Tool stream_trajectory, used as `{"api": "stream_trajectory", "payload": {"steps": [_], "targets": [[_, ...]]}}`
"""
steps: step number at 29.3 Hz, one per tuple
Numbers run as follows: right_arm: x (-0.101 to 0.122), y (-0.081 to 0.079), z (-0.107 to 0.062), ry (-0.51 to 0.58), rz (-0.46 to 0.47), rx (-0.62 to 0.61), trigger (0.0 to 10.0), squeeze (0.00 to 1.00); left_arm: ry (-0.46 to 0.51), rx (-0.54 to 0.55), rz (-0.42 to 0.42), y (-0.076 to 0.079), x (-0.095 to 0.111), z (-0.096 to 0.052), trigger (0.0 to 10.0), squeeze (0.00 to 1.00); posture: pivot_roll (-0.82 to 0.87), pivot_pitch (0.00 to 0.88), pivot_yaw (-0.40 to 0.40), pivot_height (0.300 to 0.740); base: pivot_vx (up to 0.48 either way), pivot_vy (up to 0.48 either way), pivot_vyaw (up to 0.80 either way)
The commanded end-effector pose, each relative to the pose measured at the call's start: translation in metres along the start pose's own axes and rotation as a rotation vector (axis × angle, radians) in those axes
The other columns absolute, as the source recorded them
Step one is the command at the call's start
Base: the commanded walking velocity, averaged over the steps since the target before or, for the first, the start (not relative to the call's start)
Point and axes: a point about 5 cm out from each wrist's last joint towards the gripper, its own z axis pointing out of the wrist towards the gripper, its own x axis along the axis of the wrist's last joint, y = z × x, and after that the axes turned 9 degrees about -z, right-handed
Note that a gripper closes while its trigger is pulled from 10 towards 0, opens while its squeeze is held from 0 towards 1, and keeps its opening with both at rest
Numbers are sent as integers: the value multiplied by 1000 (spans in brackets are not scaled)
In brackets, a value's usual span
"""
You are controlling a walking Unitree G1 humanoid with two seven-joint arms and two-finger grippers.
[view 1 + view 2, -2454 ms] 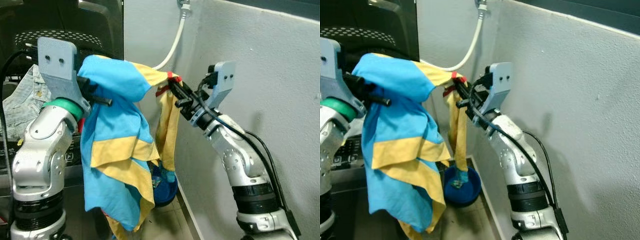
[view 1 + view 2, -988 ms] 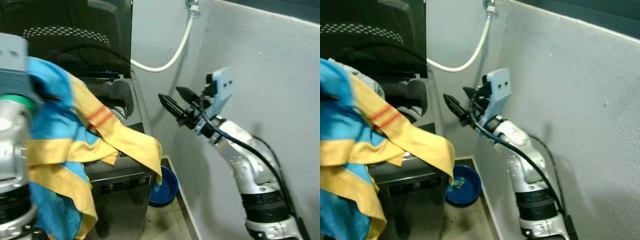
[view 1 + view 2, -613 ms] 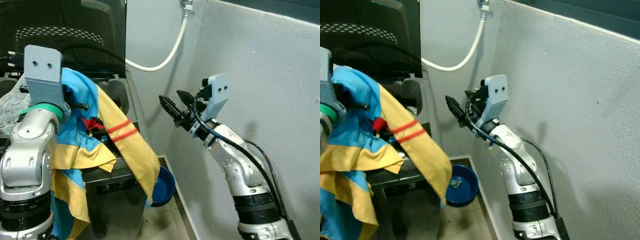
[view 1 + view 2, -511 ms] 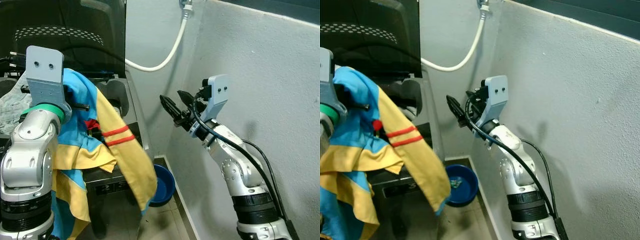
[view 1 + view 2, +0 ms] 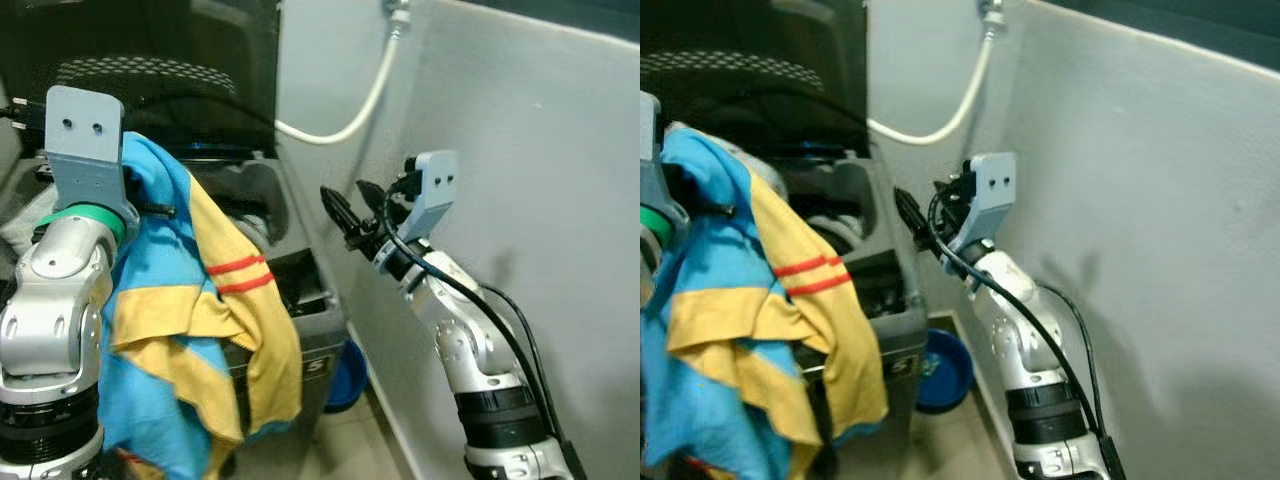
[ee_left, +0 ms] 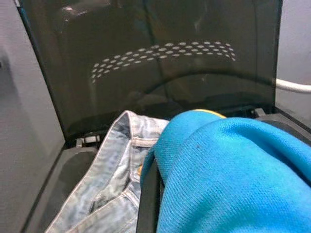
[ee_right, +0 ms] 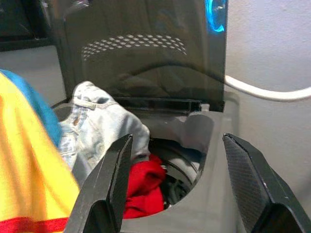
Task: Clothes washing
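The left claw (image 5: 150,208) is holding a blue and yellow cloth (image 5: 190,330) up high, with its fingers closed on the cloth. The cloth is hanging down in front of the washing machine (image 5: 300,300), over its front edge. The machine's dark lid (image 7: 146,58) is standing open. Light blue jeans (image 7: 97,126) are lying over the rim of the tub, and something red (image 7: 143,182) is sitting down inside it. The right claw (image 5: 345,215) is holding nothing, with its two fingers spread wide apart, near the machine's right side. A white hose (image 5: 350,110) is hanging on the wall. A blue bowl (image 5: 945,370) is sitting on the floor beside the machine.
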Motion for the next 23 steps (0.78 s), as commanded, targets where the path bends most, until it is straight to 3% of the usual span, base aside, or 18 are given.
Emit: {"api": "stream_trajectory", "payload": {"steps": [1,5,8,11,13,23], "targets": [[1,4,-2,7,-9,-20,10000,0,19,0,6,-1,4,0,10000,0,120,0,-57,740,0,480,0],[1,5,-1,10,-12,-24,10000,0,23,15,6,-4,5,1,10000,0,118,0,-55,740,0,475,0],[2,6,-1,11,-14,-27,10000,0,1,15,46,-6,4,3,10000,0,115,0,-56,740,0,0,0],[2,7,0,13,-13,-28,10000,0,-6,34,70,-8,4,4,10000,0,116,0,-57,740,0,-480,0],[2,7,1,14,-14,-28,10000,0,-7,61,41,-10,3,6,10000,0,115,0,-57,740,0,-480,0],[1,7,1,13,-14,-22,10000,0,-15,67,74,-11,6,19,10000,0,118,0,-55,740,0,0,0]]}}
